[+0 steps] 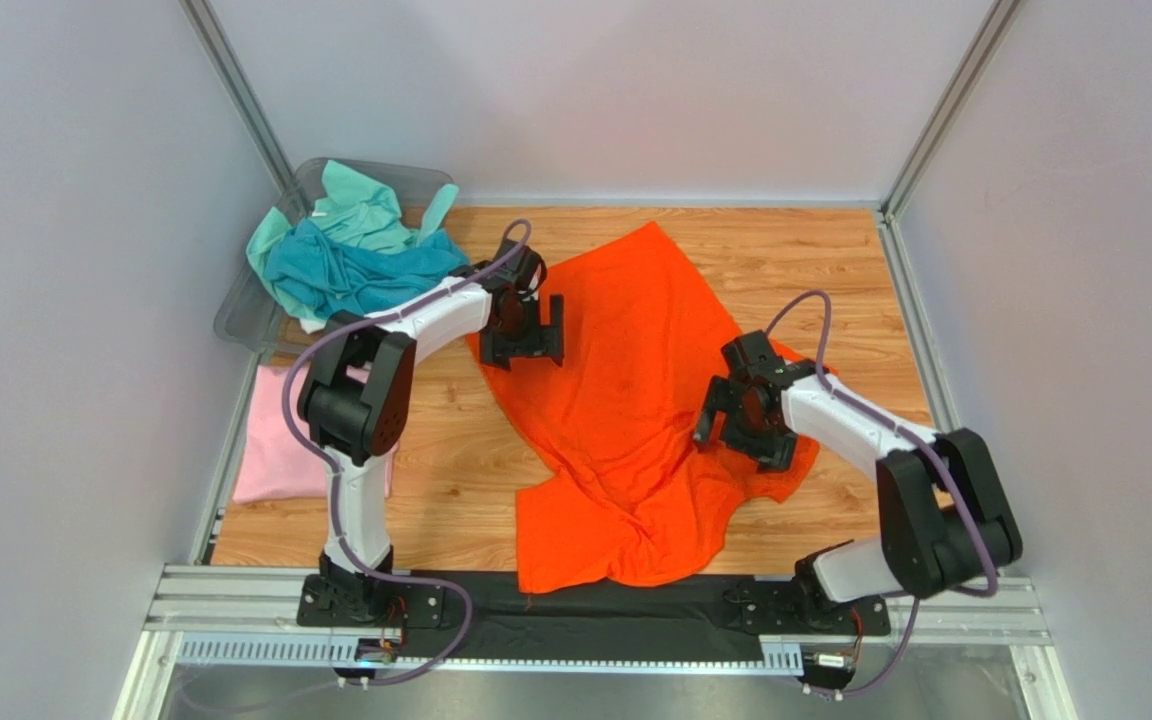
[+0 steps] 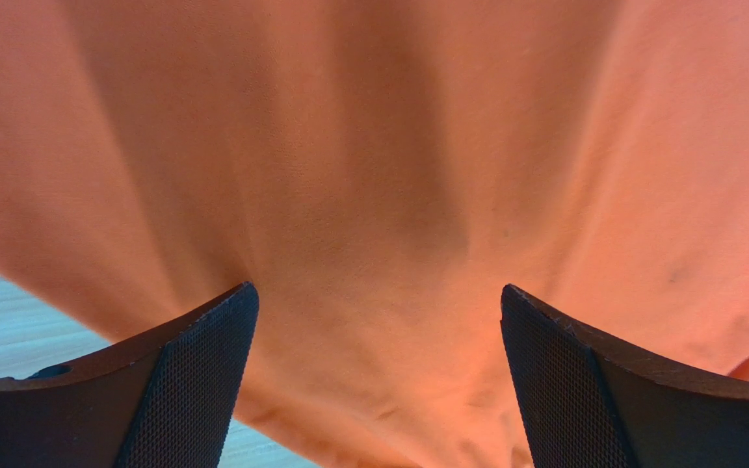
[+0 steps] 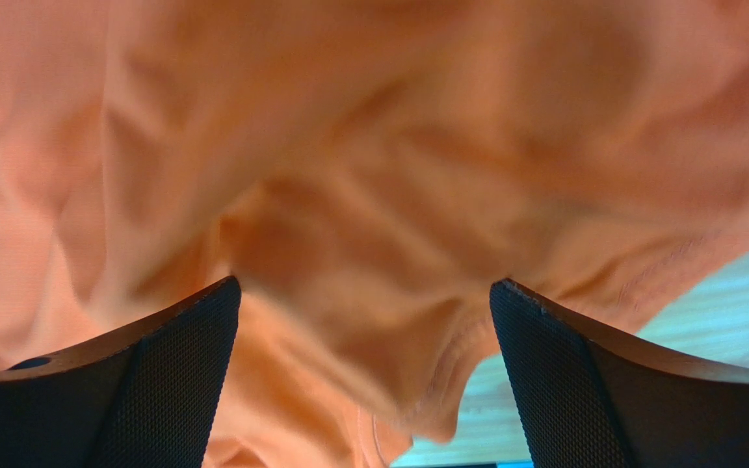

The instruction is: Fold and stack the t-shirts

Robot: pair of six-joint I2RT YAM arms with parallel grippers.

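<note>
Wood-grain table [image 1: 808, 270] inside a plain pale-walled enclosure [image 1: 71, 225], with a metal rail [image 1: 237, 600] and black strip [image 1: 612, 600] along the near edge where both bases are bolted. Orange t-shirt [image 1: 620, 405] lies spread but rumpled over the table's middle, running from towards the far edge down to the near edge, its bottom part bunched. Pink t-shirt [image 1: 274, 443] lies flat against the left edge, nearer half. Grey bin [image 1: 244, 315] sits in the far left corner holding the teal t-shirt [image 1: 342, 270] and mint t-shirt [image 1: 364, 203], both spilling over the rim. Left arm reaches forward and inward with the elbow high; the left gripper [image 1: 522, 348] points down over the orange shirt's left edge, jaws spread wide, smooth cloth filling the gap between the fingers [image 2: 193, 380], nothing pinched. Right arm is bent back towards the centre; the right gripper [image 1: 740, 435] sits over the shirt's right edge, jaws also spread wide, with wrinkled cloth and a hem under the fingers [image 3: 173, 380] and bare table showing beside them. Cannot tell whether either set of tips touches the fabric.
</note>
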